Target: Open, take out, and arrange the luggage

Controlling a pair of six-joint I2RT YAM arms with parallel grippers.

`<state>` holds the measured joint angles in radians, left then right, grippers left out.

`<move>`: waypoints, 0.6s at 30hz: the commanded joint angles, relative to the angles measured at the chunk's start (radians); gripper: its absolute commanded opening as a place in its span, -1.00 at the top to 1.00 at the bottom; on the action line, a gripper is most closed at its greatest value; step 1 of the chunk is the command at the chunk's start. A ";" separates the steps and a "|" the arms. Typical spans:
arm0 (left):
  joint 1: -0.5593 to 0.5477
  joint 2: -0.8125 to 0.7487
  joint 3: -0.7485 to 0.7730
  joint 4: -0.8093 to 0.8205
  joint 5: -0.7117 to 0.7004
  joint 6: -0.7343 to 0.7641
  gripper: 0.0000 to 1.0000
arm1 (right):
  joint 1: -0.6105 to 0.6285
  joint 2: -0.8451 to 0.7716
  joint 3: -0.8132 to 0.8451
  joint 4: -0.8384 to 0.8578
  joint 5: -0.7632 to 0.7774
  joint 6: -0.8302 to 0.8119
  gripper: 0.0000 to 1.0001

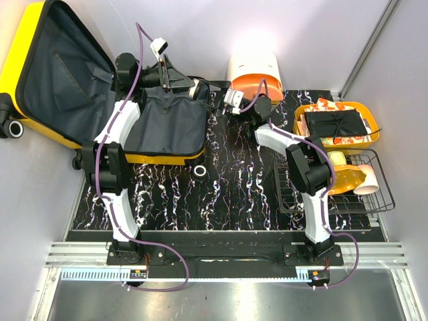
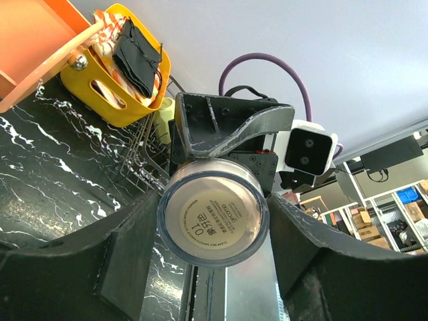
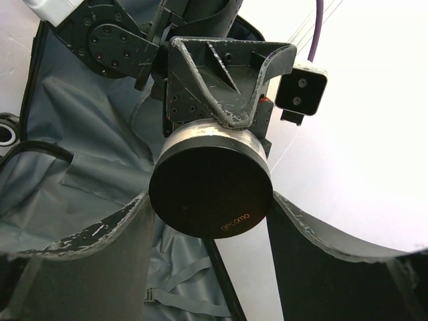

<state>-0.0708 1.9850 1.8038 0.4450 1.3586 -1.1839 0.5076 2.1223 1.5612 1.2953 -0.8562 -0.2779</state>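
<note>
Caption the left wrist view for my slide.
Left gripper holds a labelled round jar, the right gripper at its far end.

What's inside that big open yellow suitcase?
Only dark grey lining shows inside the luggage; no loose items are visible. The left arm hangs over the lower half, and rumpled fabric there hides whatever may lie beneath it.
</note>
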 commanded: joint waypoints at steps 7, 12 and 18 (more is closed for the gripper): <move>0.054 -0.052 0.009 -0.214 -0.110 0.188 -0.94 | -0.029 -0.105 -0.052 0.107 0.028 -0.004 -0.04; 0.097 -0.057 0.135 -0.621 -0.219 0.608 -0.98 | -0.083 -0.226 -0.105 -0.276 0.072 -0.016 0.06; 0.095 -0.090 0.184 -0.919 -0.435 0.955 -0.98 | -0.133 -0.323 0.067 -0.992 0.245 -0.038 0.13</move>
<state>0.0334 1.9797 1.9453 -0.2600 1.0809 -0.5240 0.4019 1.8961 1.4670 0.8078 -0.7731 -0.3008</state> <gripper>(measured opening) 0.988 0.667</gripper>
